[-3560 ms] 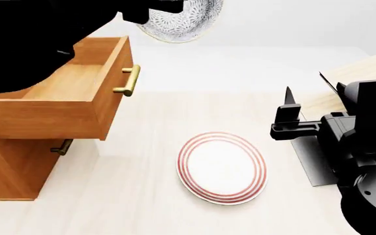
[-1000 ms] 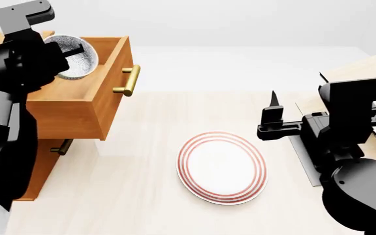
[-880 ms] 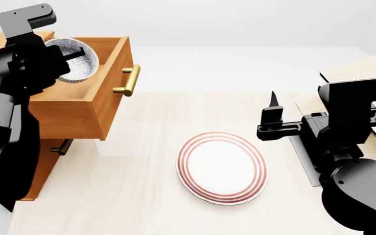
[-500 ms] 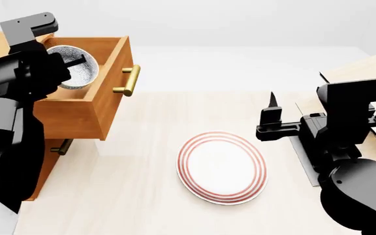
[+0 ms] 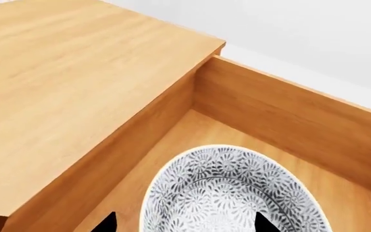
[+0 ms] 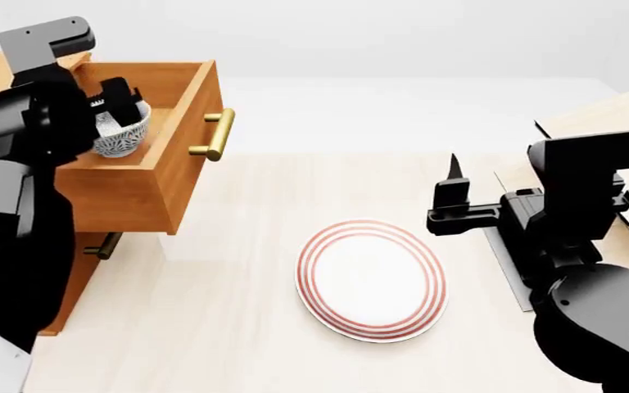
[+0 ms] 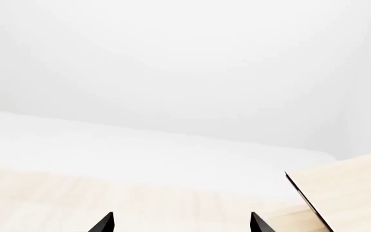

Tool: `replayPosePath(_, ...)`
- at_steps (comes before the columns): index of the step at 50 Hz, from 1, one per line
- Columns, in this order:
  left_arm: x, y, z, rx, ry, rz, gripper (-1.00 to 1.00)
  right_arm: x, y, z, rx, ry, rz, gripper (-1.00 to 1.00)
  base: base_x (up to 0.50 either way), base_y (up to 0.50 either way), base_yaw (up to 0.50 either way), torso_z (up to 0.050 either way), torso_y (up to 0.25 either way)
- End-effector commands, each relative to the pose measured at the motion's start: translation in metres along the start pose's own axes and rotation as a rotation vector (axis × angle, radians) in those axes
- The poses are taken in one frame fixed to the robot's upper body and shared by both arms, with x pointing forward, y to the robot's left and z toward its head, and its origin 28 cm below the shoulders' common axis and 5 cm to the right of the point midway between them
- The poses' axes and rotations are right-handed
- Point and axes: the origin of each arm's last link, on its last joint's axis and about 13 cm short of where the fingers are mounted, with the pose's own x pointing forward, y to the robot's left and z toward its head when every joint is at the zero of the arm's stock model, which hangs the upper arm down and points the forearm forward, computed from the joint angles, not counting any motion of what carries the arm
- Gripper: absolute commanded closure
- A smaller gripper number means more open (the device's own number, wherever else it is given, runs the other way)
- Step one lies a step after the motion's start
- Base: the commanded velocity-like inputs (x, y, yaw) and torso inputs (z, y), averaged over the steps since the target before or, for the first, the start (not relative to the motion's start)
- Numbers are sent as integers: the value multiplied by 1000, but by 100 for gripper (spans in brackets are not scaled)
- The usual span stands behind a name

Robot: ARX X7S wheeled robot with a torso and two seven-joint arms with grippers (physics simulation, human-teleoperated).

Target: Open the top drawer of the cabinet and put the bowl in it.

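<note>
Bowl (image 6: 121,131) sits low inside the pulled-out top drawer (image 6: 140,176) of the cabinet (image 5: 63,87), its patterned grey-blue side just showing over the drawer wall in the head view. The left gripper (image 6: 112,97) hangs right above it with its tips spread wide on either side of the bowl's rim, not pinching it. Beyond the drawer's brass handle (image 6: 215,135), the red-ringed plate (image 6: 372,279) lies on the pale table (image 6: 238,311), well apart. The right gripper (image 6: 454,196) hovers beside the plate, fingers spread and holding nothing, near the tilted plank rack (image 6: 599,119).
</note>
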Motion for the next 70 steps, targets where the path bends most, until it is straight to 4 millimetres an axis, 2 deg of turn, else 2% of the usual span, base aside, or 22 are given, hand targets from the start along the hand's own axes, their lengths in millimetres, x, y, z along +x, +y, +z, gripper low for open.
replayPosePath(1, -4, 0, 11, 2, -24, -9, -100, 0, 0, 1, 1, -1, 1, -100, 0, 0, 0, 0, 0)
replayPosePath(16, -30, 0, 59, -1, -169, -68, -100, -1, 0, 1, 5, -6, 2, -100, 0, 0, 0, 0, 0)
replayPosePath(28, -74, 6, 63, 27, -281, -174, -100, -2, 0, 2, 7, -15, 6, -100, 0, 0, 0, 0, 0)
replayPosePath(37, -103, 17, 52, 59, -335, -247, -100, -3, -1, 1, 17, -18, 0, -100, 0, 0, 0, 0, 0)
replayPosePath(44, -125, 25, 34, 95, -368, -328, -100, -7, 0, 4, 21, -36, 7, -100, 0, 0, 0, 0, 0)
replayPosePath(54, -150, 44, 3, 147, -405, -401, -100, -26, 3, 17, 4, -106, 37, -100, 0, 0, 0, 0, 0)
replayPosePath(56, -159, 53, -2, 120, -411, -378, -100, -32, -1, 23, 10, -135, 23, -100, 0, 0, 0, 0, 0)
replayPosePath(58, -173, 56, -7, 122, -417, -471, -100, -37, -3, 28, 10, -156, 14, -100, 0, 0, 0, 0, 0)
replayPosePath(62, -190, 67, -16, 113, -442, -505, -100, -47, -8, 36, 7, -190, 0, -100, 0, 0, 0, 0, 0)
replayPosePath(70, -210, 80, -33, 119, -463, -552, -100, -62, -9, 45, -4, -232, -6, -100, 0, 0, 0, 0, 0)
